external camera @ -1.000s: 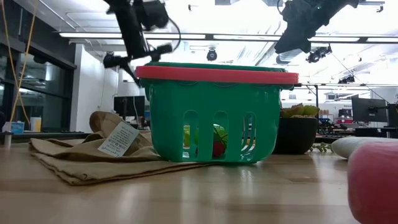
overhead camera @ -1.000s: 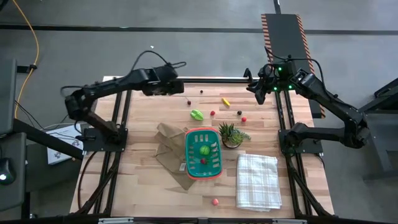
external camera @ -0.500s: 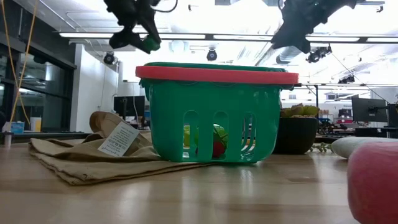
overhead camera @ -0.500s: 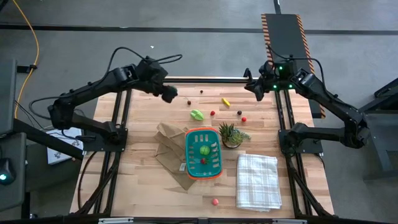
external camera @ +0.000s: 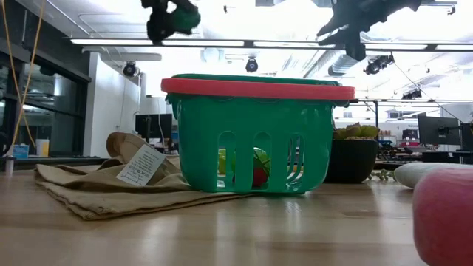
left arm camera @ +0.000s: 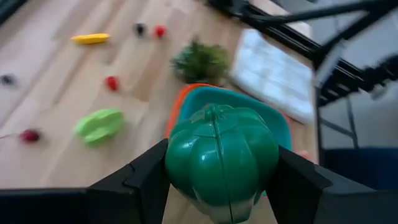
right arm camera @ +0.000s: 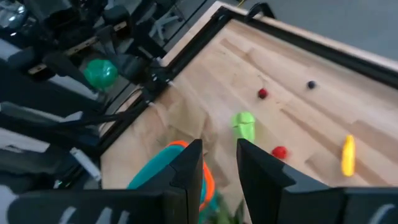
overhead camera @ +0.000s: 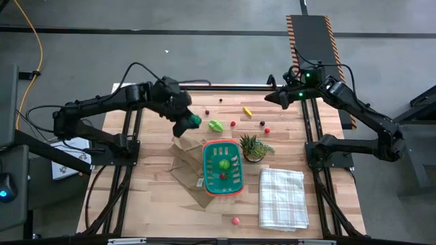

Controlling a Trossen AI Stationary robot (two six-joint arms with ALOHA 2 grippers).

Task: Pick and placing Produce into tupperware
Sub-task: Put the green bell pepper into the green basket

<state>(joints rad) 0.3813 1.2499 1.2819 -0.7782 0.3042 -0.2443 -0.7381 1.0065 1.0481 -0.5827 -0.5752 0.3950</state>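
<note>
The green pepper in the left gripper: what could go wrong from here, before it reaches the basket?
1. The left gripper holds the green pepper above the brown paper bag, not yet over the teal basket; an early release would probably miss.
2. The basket already contains a green piece and a red piece, so the pepper might bounce off them.

Pink piece [external camera: 446, 214] cut off at low view's edge, basket [external camera: 255, 133] hiding most of potted plant [external camera: 356, 157]
</note>
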